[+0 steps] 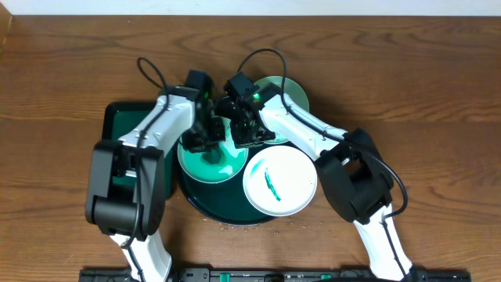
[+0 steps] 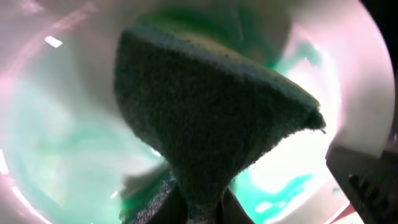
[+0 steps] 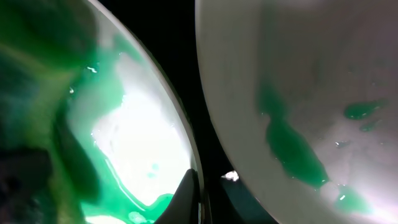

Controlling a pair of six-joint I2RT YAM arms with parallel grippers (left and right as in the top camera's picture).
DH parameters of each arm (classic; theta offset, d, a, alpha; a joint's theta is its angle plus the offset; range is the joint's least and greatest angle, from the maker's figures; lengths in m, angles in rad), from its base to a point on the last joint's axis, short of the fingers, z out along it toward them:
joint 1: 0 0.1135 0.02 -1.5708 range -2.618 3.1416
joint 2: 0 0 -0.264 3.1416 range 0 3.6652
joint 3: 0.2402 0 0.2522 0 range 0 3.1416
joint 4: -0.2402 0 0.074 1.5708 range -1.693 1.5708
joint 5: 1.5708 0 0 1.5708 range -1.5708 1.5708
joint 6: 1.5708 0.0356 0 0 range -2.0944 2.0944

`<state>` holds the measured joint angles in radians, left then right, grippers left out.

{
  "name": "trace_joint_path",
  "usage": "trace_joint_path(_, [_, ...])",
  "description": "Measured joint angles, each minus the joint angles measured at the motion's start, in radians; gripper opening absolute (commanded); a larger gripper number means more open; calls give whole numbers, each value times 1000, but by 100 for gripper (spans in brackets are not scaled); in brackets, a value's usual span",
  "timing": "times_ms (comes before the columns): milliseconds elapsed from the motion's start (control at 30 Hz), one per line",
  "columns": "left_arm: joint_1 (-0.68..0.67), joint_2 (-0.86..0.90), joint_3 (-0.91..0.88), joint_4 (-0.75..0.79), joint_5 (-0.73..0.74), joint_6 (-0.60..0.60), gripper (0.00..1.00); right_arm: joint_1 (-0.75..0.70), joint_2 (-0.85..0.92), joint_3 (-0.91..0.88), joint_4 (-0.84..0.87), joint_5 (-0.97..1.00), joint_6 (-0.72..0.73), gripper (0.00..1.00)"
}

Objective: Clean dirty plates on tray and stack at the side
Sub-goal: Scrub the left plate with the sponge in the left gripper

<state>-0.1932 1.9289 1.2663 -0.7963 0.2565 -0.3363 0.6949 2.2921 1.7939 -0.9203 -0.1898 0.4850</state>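
The round black tray (image 1: 205, 208) holds a plate (image 1: 213, 163) smeared with green on its left and a white plate (image 1: 279, 182) with a green streak at its front right. A third, pale-teal plate (image 1: 291, 88) shows at the back, partly hidden by my right arm. My left gripper (image 1: 202, 135) is shut on a dark green sponge (image 2: 211, 118) pressed on the smeared plate (image 2: 56, 143). My right gripper (image 1: 246, 133) is shut on that plate's rim (image 3: 186, 146), its fingers (image 3: 199, 190) pinching the edge. The streaked plate (image 3: 311, 93) lies beside it.
A rectangular dark green tray (image 1: 125, 117) lies left of the round tray, under my left arm. Small water drops sit on the wooden table (image 1: 423, 94) in front of the round tray. Both grippers are side by side above the tray's middle.
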Motion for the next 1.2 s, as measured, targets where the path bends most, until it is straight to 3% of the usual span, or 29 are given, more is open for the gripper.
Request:
trace_joint_path(400, [12,-3,-12,-56,-187,-90,7,0,0,0,4,-4,0,1])
trace_joint_path(700, [4,-19,-53,-19,-101,20,7,0,0,0,4,-9,-8,1])
trace_joint_path(900, [65,-20,-56,30,-40,-3,7,0,0,0,-4,-5,-11,1])
trace_joint_path(1200, [51,-21,-50,-38,-34,-3,7,0,1,0,6,-15,-11,1])
